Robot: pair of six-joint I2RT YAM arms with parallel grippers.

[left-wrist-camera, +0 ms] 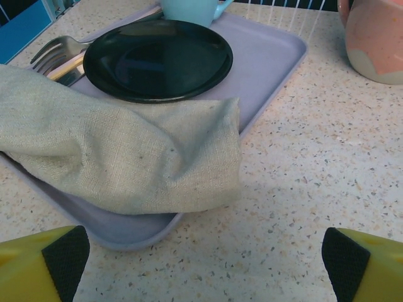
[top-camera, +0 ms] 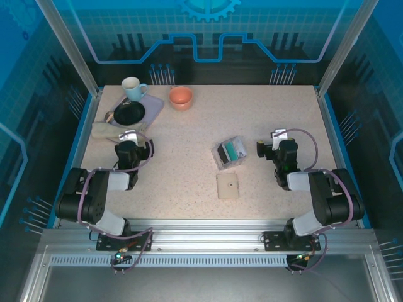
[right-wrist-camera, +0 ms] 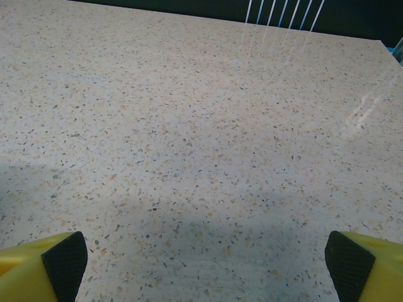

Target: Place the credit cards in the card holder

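R gripper (right-wrist-camera: 206, 261) wide, bare tabletop (right-wrist-camera: 189, 126) ahead.

Card holder (top-camera: 227, 185) near clear box (top-camera: 230, 153)

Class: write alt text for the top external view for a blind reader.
A beige card holder lies closed mid-table, with a clear box holding teal credit cards behind it. The left pincer and right pincer flank them, both open. A tray of dishes sits far left.
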